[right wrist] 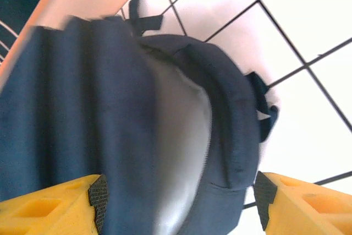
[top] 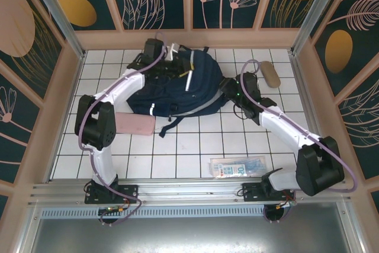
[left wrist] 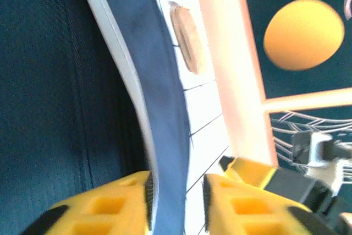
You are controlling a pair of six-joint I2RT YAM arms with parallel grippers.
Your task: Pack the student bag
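Note:
The student bag (top: 177,87), navy blue with white stripes, lies at the back middle of the tiled table. My left gripper (top: 167,54) is at its far top edge. In the left wrist view the bag (left wrist: 55,81) shows a blue, white-edged rim running between the yellow fingers of that gripper (left wrist: 176,191). Those jaws stand apart, with bare tile showing beside the right pad. My right gripper (top: 227,87) is at the bag's right side. There its jaws (right wrist: 179,193) straddle a wide bulge of the bag (right wrist: 82,108), with a small gap at the right pad (right wrist: 265,196).
A pink flat pouch (top: 133,124) lies in front of the bag's left part, by the left arm. A tan oval case (top: 270,74) sits at the back right, near the wall (left wrist: 187,37). A clear packet (top: 238,166) rests near the front right. Panelled walls enclose the table.

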